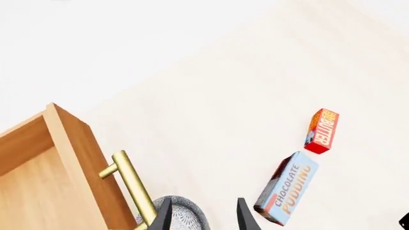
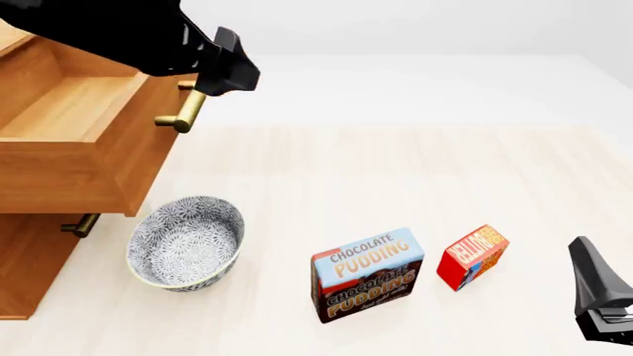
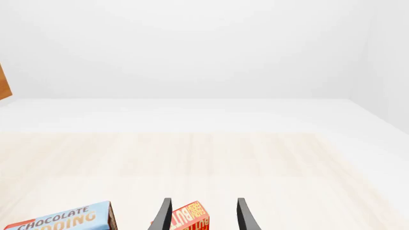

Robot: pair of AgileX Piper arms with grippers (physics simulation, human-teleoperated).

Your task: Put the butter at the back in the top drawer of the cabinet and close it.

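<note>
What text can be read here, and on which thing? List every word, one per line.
"CHOCOLATE PUDDING": on the top of the pudding box, and again on its front face.
"BUTTER": on the butter; the small line above it is too blurred to read.
No text shows on the bowl or the cabinet.

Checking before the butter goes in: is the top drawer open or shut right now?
Open. The top drawer juts well forward of the cabinet, its bare wooden inside showing from above, empty as far as visible.
</note>
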